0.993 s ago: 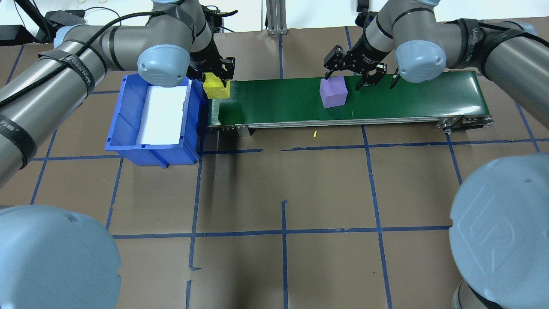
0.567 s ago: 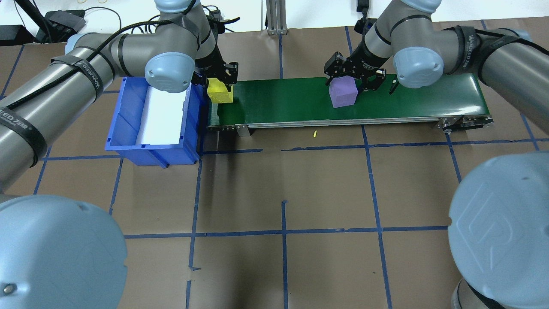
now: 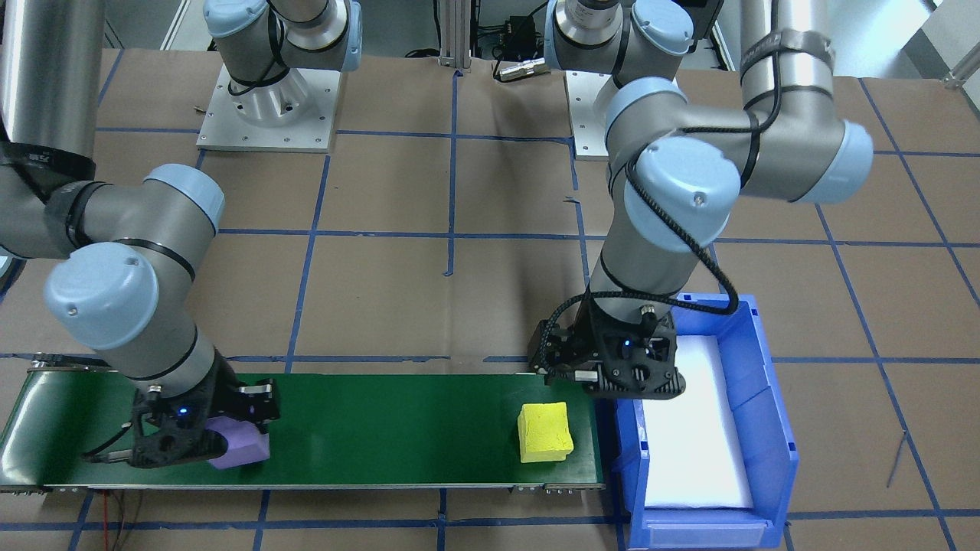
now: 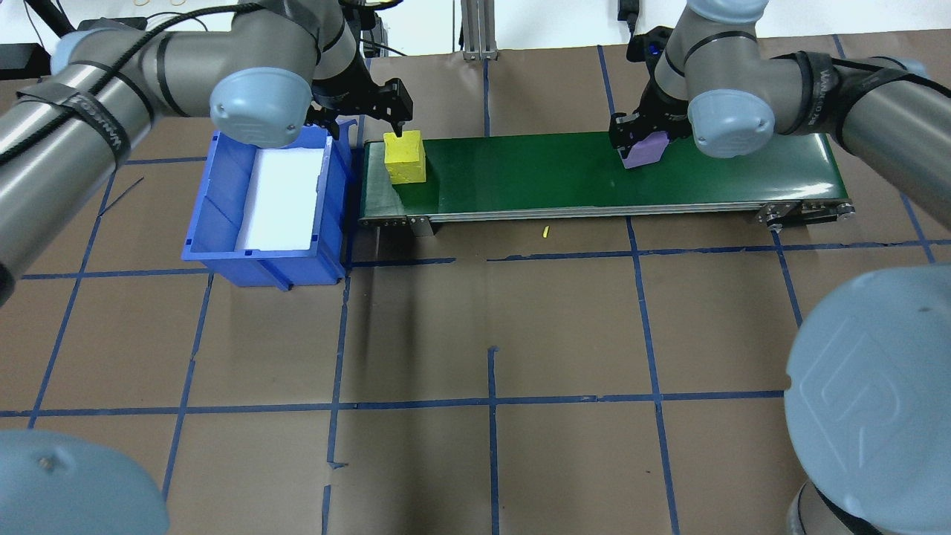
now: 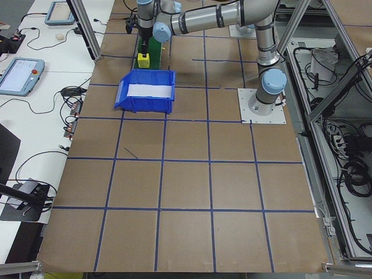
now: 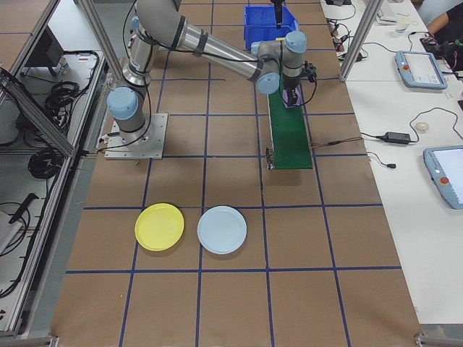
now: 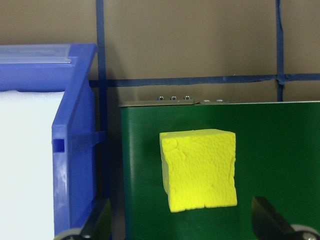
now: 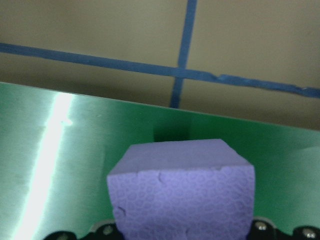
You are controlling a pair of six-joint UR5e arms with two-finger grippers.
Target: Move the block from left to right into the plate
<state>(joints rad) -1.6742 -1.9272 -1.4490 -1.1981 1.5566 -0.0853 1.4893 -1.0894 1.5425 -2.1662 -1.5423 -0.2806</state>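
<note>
Pictured across the upper middle of the overhead view: a green conveyor belt (image 4: pixel 565 174) on a brown-papered table (image 4: pixel 490 334) gridded with blue tape. At the belt's left end, a narrow gap away from it, a blue bin (image 4: pixel 223 223) lined with a white sheet (image 4: pixel 281 197). In the lower left of the right-side view, well apart from the belt, a yellow plate (image 6: pixel 159 226) beside a pale blue plate (image 6: pixel 222 230).

Top left of the overhead view: left gripper (image 4: pixel 364 111) hovering above the bin's edge and the belt's left end, jaws spread apart and holding nothing; fingertips (image 7: pixel 265 225) seen wide at the bottom corners of the left wrist view. Just below it, a yellow block (image 4: pixel 405 157) resting free on the belt's left end, just beside the bin.

Top right of the overhead view: right gripper (image 4: pixel 640 141) down on the belt, clamped on a purple block (image 4: pixel 644 151); block filling the lower centre of the right wrist view (image 8: pixel 182 190), seated between the finger bases. On the paper just below the belt, a small yellow scrap (image 4: pixel 544 232).
</note>
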